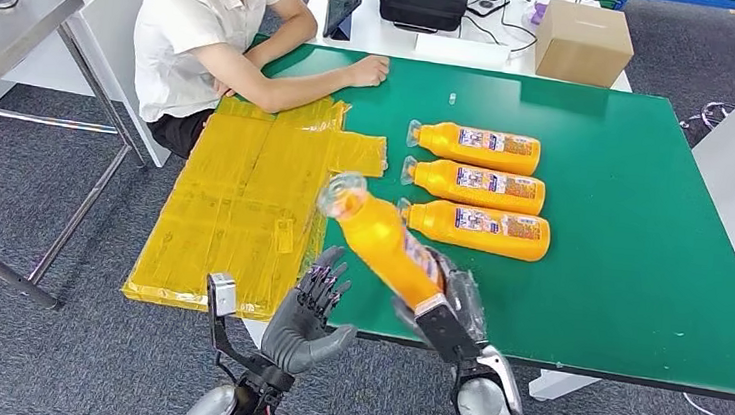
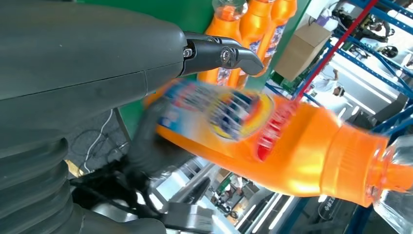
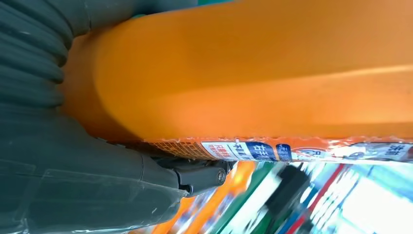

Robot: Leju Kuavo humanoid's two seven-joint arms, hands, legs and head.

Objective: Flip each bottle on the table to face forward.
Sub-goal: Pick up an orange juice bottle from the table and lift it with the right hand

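My right hand (image 1: 445, 310) grips the base of a smooth orange plastic bottle (image 1: 381, 234), held tilted above the near edge of the green table (image 1: 642, 242) with its clear cap pointing away to the left; its glossy blue, red and white label carries print too blurred to read. My left hand (image 1: 309, 313) hangs just beside that table edge with fingers spread and nothing in it. Three matching orange bottles (image 1: 480, 189) lie side by side mid-table, labels up, caps left, beside a flattened yellow plastic sheet (image 1: 243, 207).
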